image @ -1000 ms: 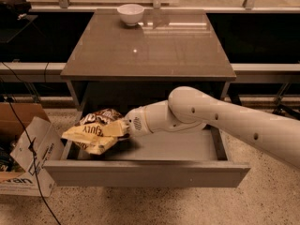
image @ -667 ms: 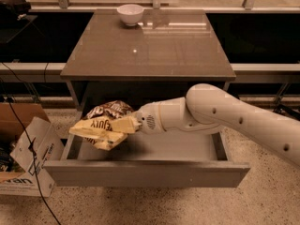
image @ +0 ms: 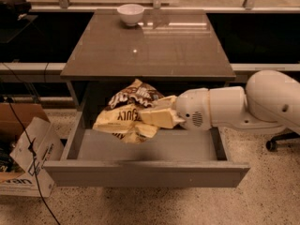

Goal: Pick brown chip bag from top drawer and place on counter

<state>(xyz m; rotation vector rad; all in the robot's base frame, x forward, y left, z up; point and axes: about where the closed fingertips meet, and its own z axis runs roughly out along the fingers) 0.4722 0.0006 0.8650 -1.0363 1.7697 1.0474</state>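
one gripper (image: pixel 164 117) clamps the brown chip bag (image: pixel 123 121) above the open top drawer (image: pixel 145 173).

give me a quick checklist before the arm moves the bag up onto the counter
1. Gripper shut on brown chip bag: ok.
2. Bag off the top drawer floor: ok, it hangs above it.
3. Bag raised above counter front edge: borderline, roughly level with it.
4. Free spot on counter: ok, white bowl sits at the back.
5. Grip firmness: cannot tell.
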